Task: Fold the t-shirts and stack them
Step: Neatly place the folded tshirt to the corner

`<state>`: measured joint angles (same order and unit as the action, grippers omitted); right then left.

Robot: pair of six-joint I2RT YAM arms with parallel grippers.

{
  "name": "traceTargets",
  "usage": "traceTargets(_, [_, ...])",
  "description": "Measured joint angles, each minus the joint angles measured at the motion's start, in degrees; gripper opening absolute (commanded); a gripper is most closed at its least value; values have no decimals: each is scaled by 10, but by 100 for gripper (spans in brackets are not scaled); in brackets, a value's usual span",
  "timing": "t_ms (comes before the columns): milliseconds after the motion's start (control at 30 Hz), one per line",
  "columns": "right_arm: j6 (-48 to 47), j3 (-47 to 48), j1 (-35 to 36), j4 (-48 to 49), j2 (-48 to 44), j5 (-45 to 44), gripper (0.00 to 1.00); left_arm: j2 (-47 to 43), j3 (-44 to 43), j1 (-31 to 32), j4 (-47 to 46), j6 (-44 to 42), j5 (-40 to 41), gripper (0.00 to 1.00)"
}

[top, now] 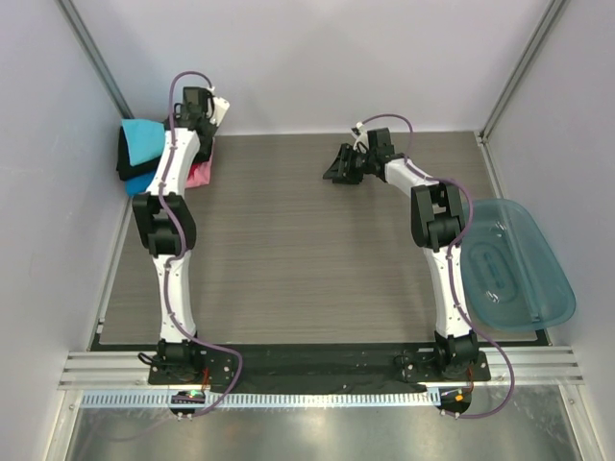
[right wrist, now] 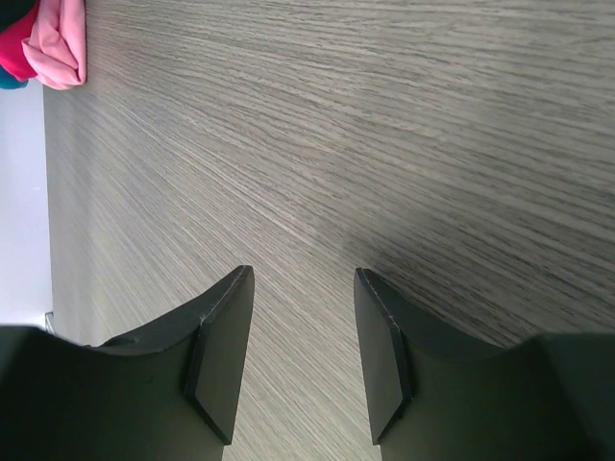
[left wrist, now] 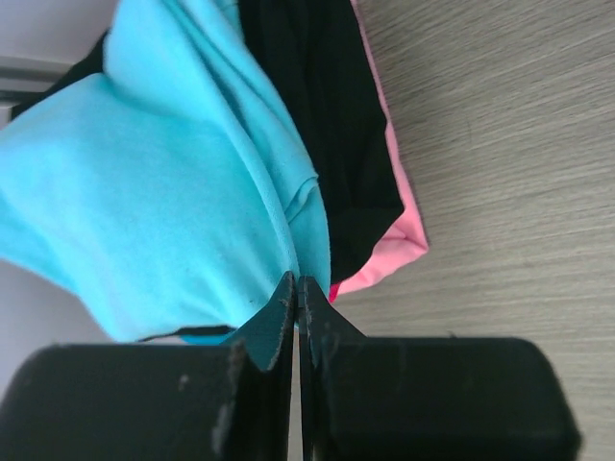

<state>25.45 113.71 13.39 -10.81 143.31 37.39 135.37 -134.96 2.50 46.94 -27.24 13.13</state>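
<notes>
The t-shirts lie stacked at the table's far left corner: a turquoise one [left wrist: 173, 192] [top: 144, 139] on top, a black one [left wrist: 327, 125] below it, a pink-red one [left wrist: 404, 230] [top: 199, 175] at the bottom edge, and a blue corner [top: 139, 182] sticking out. My left gripper [left wrist: 296, 280] is shut, its tips touching the turquoise shirt's near edge; whether any cloth is pinched does not show. My right gripper [right wrist: 303, 274] [top: 336, 168] is open and holds nothing, low over bare table at the far middle.
A translucent teal plastic tub [top: 509, 264] lies at the table's right edge beside the right arm. Grey walls close in behind and left of the stack. The wood-grain table [top: 307, 250] stretches between the two arms.
</notes>
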Motion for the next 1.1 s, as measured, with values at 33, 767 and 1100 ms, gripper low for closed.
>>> traceTargets(33, [0, 0, 0, 1, 0, 0, 52, -7, 3, 0, 1, -1, 2, 0])
traceTargets(767, [4, -4, 0, 5, 0, 5, 52, -82, 60, -4, 18, -9, 42, 57])
traceTargets(1100, [4, -11, 0, 19, 0, 14, 52, -144, 81, -71, -1, 121, 60, 43])
